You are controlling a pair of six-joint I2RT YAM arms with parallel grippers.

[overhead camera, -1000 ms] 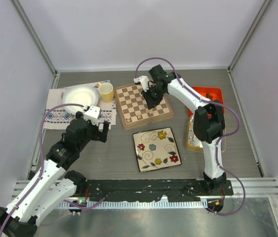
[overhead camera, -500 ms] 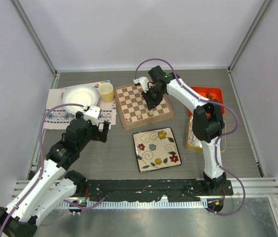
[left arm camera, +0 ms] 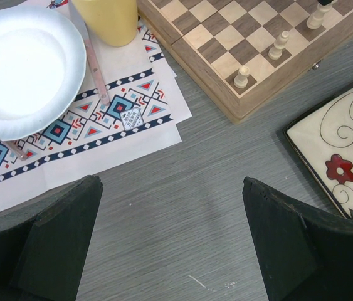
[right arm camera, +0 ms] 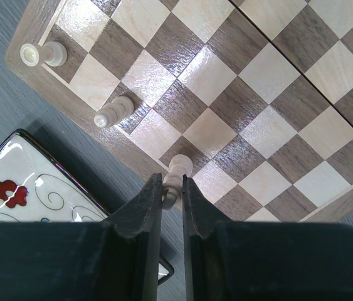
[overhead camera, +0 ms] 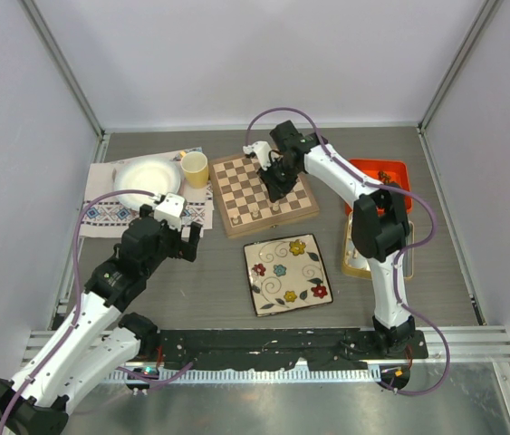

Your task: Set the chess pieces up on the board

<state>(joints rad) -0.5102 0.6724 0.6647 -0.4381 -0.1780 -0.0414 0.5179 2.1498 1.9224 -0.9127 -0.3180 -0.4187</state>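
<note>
Now the right arm is setting a pale piece point(right arm camera: 179, 167) on the near edge row of the board point(overhead camera: 241, 195).
Top view: the right arm stretches out over the board with its wrist bent down, and the right gripper point(overhead camera: 277, 188) hangs low above the board's near right part. The left arm is folded, with the left gripper point(overhead camera: 187, 241) over the table point(overhead camera: 218, 272) off the board's near left corner. Left wrist view: its jaws stand wide apart with nothing between them. Right wrist view: the fingers are pinched narrow on the pale piece, which is upright over a dark edge-row square. Two more pale pieces point(right arm camera: 115, 111) stand along that row. I cannot tell whether its base touches the board. Placing looks nearly done; the next move calls for settling it, releasing, then lifting straight up.
</note>
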